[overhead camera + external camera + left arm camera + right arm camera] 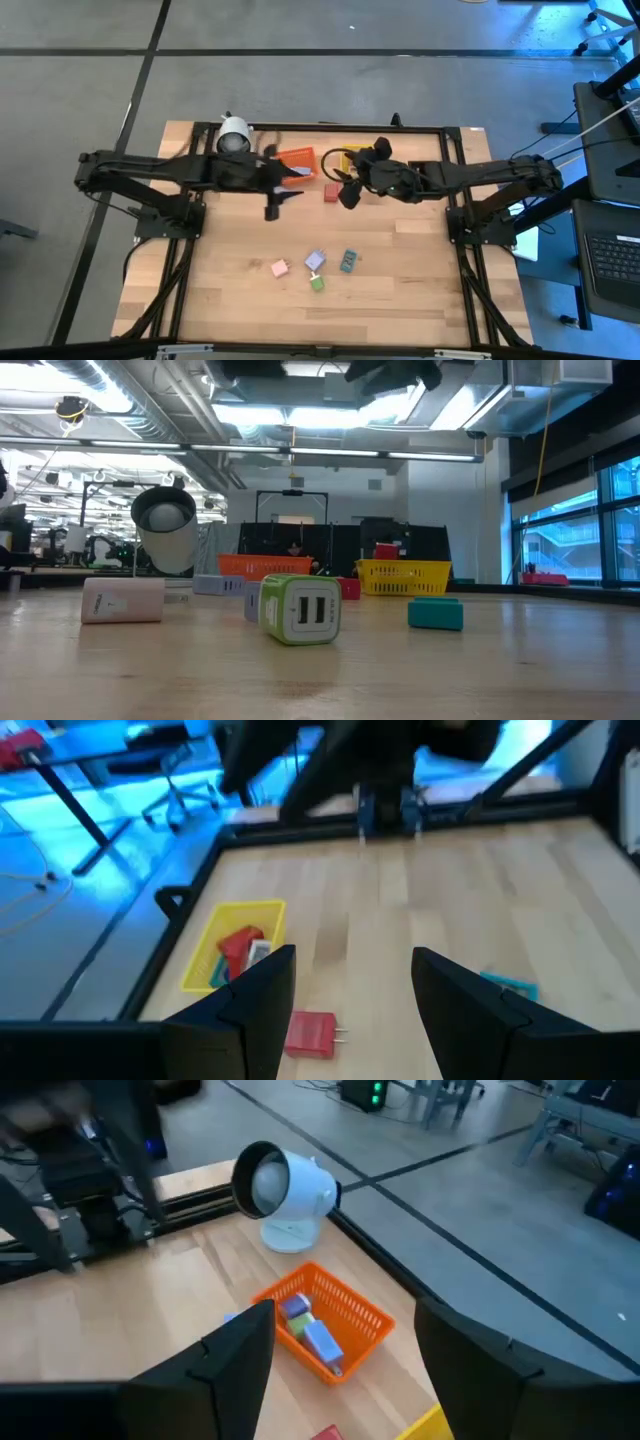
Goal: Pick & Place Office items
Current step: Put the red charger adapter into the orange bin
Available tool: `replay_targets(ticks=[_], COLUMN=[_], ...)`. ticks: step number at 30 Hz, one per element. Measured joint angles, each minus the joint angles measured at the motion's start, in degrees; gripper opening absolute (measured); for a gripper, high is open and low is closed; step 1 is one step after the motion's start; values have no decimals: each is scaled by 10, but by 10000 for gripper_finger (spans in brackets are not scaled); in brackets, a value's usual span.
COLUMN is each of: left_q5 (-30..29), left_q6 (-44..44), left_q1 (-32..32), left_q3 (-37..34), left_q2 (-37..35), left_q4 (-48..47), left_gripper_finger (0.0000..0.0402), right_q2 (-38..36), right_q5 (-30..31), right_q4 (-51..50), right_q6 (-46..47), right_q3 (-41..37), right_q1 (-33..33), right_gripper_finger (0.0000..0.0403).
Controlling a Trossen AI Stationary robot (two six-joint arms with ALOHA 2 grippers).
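Several small blocks lie on the wooden table: pink (280,268), lilac (315,261), teal (348,260) and green (318,284) near the front, and a red one (332,192) farther back. In the low view, the green block (300,608) lies nearest. My left gripper (287,190) is open and empty, raised over the table beside the orange bin (297,160). The red block also shows in the left wrist view (312,1032), just ahead of the left gripper's fingers. My right gripper (340,176) is open and empty, raised beside the yellow bin (345,158), facing the orange bin (325,1320).
The orange bin holds lilac and blue blocks (312,1330). The yellow bin (235,945) holds red and white pieces. A white camera-like cylinder (234,135) stands at the back left, next to the orange bin. The two grippers face each other closely at mid-table.
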Motion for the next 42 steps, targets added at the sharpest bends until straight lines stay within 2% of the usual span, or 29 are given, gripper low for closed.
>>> replay_targets(ticks=[3, 7, 11, 14, 19, 23, 26, 34, 42], left_q5=[-26, -31, -69, -90, -104, -119, -117, -132, -132], left_q6=[-17, -62, -96, -101, -86, -64, -59, -70, -67], left_q1=[-13, -32, -56, -78, -99, -106, -106, -106, -106], left_q3=[0, 0, 0, -14, -76, -143, -182, -237, -256], left_q2=[-54, -110, -130, -129, -148, -194, -239, -330, -352], left_q4=[-36, -101, -177, -192, -156, -65, -35, -8, -11], left_gripper_finger=[196, 196, 196, 196, 196, 196, 196, 196, 196], right_q2=[1, 16, 36, 60, 108, 130, 141, 171, 216], right_q5=[-6, -22, -85, -113, -175, -178, -185, -230, -255], right_q4=[-20, -57, -65, -64, -45, -31, -28, -25, -29], right_q6=[18, 60, 115, 152, 201, 212, 228, 265, 280], right_q3=[0, -1, -1, -1, 0, 0, 0, 0, 0], right_q1=[0, -9, -37, -54, -72, -81, -89, -114, -120], right_gripper_finger=[241, 241, 241, 241, 241, 241, 241, 241, 241])
